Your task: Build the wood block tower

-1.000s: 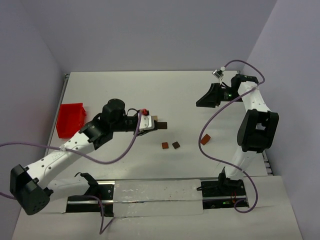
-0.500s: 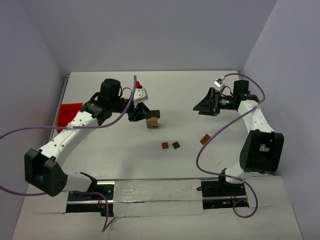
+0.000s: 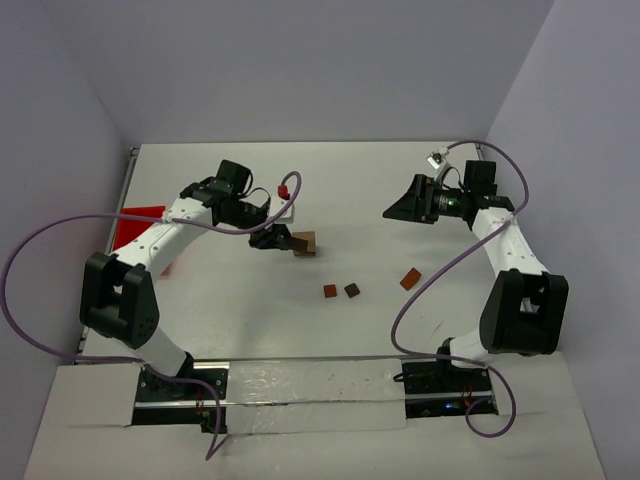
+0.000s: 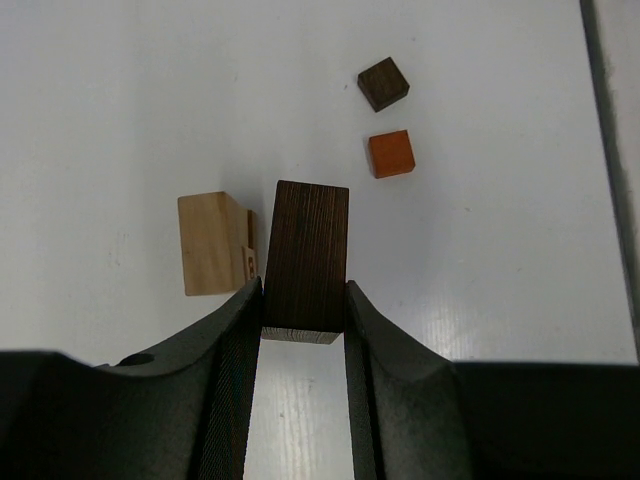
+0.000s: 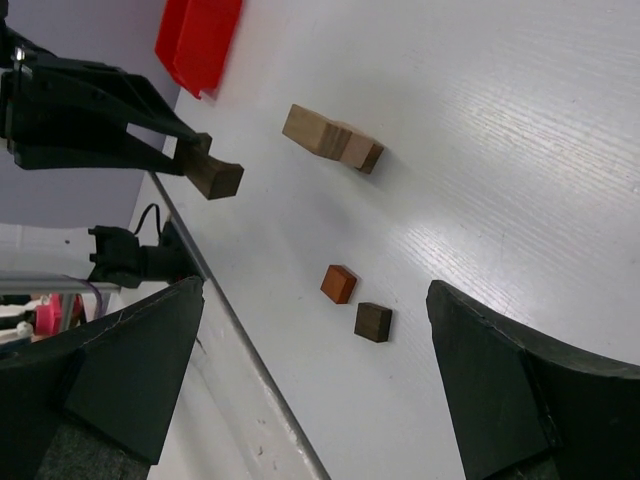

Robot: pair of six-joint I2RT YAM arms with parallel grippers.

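Left jaws: closed on a dark brown block [image 4: 306,255], pinching its two long sides near one end, so the other end sticks out past the tips
Right jaws: spread wide with nothing between them, raised above the right side of the worktop [image 3: 400,190] and turned toward the middle
Held piece: the right wrist view shows the dark brown block in the air, clear of the worktop and apart from the pieces lying there
Stack start: a tan block [image 4: 212,243] lies on its side near the middle of the worktop, with a small reddish-brown piece [image 5: 365,155] touching one end; in the left wrist view the held block appears just beside it
Loose cubes: an orange-red cube [image 4: 391,153] and a dark cube [image 4: 383,83] lie near each other without touching, apart from the tan block
Further right: a reddish-brown block [image 3: 410,279] lies alone on the worktop
Left edge: a red bin [image 5: 200,40] sits at the side of the worktop
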